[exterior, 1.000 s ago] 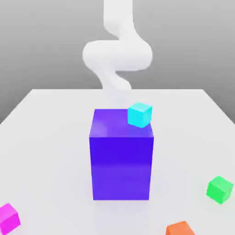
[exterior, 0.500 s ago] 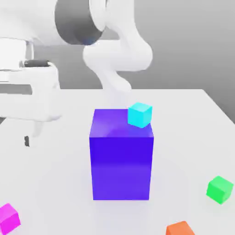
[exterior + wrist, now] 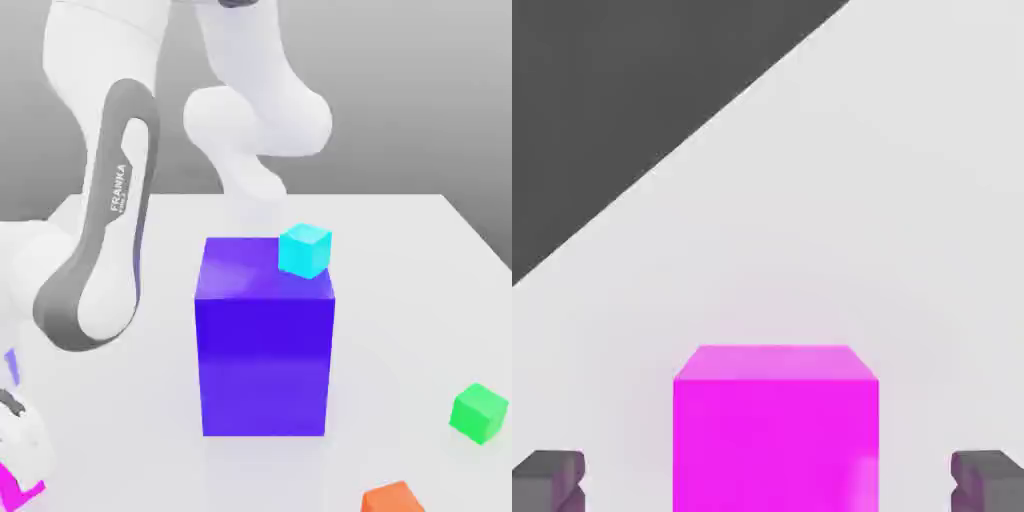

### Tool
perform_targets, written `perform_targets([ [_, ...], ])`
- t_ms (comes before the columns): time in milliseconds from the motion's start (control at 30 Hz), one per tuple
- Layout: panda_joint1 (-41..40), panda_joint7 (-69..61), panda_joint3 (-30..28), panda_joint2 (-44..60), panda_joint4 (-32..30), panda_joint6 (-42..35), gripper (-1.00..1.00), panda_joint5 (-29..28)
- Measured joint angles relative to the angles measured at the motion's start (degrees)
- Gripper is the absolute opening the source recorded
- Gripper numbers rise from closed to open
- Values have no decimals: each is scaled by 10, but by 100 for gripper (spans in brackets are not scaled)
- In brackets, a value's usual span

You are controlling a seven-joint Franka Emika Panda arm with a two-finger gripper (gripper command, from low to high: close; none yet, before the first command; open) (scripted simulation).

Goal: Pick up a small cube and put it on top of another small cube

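The small cube, bright magenta-pink and glossy, sits on the white table between the two dark grey fingertips of the gripper. In the hand view a strip of bare table shows on each side between the cube and the fingertips, so the jaws stand open around it, wider than the cube and not touching it. In the exterior view a sliver of the same pink cube peeks out under the robot's white hand, well to the exterior view's left of the big blue-purple block and nearer the camera than that block.

The big block stands upright near the middle of the table. A cyan cube rests on the block's top face, at the far corner on the exterior view's right. A green cube lies on the table well to the exterior view's right of the block, near its base level. An orange cube lies nearer the camera than the green one, also to the right of the block, cut by the picture's edge.

The white arm, with its grey stripe and lettering, bends down on the exterior view's left of the block, with its base behind the block.
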Motion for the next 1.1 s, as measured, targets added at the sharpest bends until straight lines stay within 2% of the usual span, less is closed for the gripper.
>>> perform_targets([
  [200,0,0,0,1,0,0,-100,0],
  [367,32,19,-22,-81,-23,-57,-100,-42],
  [767,191,-119,132,-167,-93,-65,-100,-142],
  [1100,316,-259,283,-230,-151,-70,-100,-198],
])
